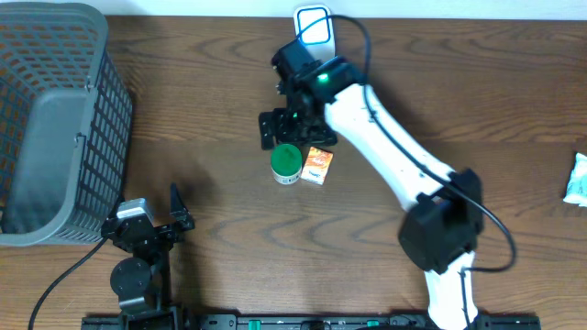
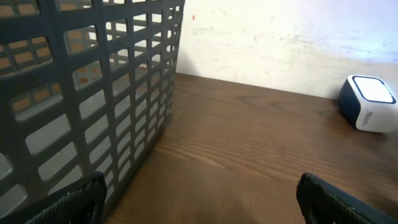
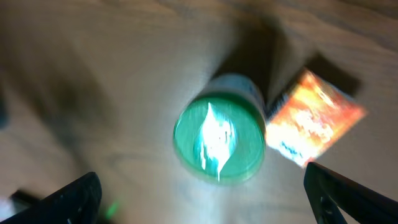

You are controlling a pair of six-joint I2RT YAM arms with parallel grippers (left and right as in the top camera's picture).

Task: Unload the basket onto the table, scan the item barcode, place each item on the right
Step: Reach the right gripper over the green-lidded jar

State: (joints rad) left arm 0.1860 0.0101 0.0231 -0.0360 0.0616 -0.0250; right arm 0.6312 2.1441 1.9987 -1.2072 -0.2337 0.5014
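A small white jar with a green lid [image 1: 286, 163] stands upright at mid-table, touching an orange box [image 1: 317, 166] on its right. My right gripper [image 1: 295, 136] hovers just above and behind them, open and empty. In the right wrist view the blurred green lid [image 3: 217, 138] and the orange box [image 3: 314, 118] lie ahead of the open gripper [image 3: 202, 199], neither between its fingers. The white and blue scanner [image 1: 315, 26] sits at the table's far edge. My left gripper [image 1: 179, 209] rests open and empty at the near left. No barcode is readable.
A large grey mesh basket [image 1: 55, 119] fills the left side, close to the left gripper [image 2: 199, 199], with its wall [image 2: 81, 93] on that gripper's left. The scanner [image 2: 368, 102] shows far right in that view. A white packet [image 1: 578, 179] lies at the right edge.
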